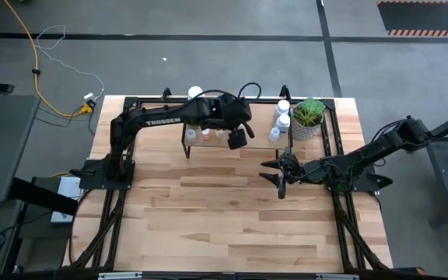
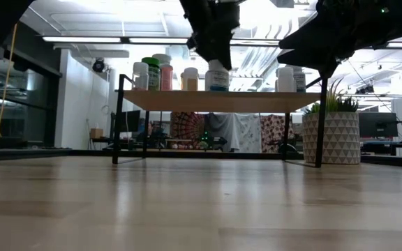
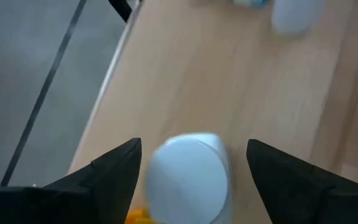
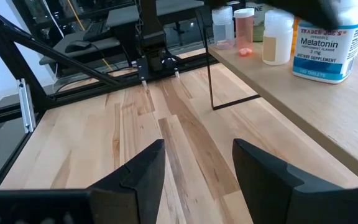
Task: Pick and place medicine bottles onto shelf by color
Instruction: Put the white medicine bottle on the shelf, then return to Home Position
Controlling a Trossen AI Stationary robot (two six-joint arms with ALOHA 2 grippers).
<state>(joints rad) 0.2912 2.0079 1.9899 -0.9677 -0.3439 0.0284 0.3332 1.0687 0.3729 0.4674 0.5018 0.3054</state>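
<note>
White-capped bottle (image 3: pixel 188 177) sits on the shelf (image 1: pixel 208 145) between the left gripper's (image 3: pixel 191 165) spread fingers; beside the shelf, the right gripper (image 1: pixel 280 173) hovers open over the table (image 1: pixel 232 225)

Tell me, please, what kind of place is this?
Probably a robotics lab or workshop: two arms are bolted to a wooden table, cables trail over a grey floor, and desks with a monitor stand behind.

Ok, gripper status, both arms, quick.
Left gripper: open, fingers either side of a white-capped bottle on the shelf, not clamped.
Right gripper: open, empty, above the table.
</note>
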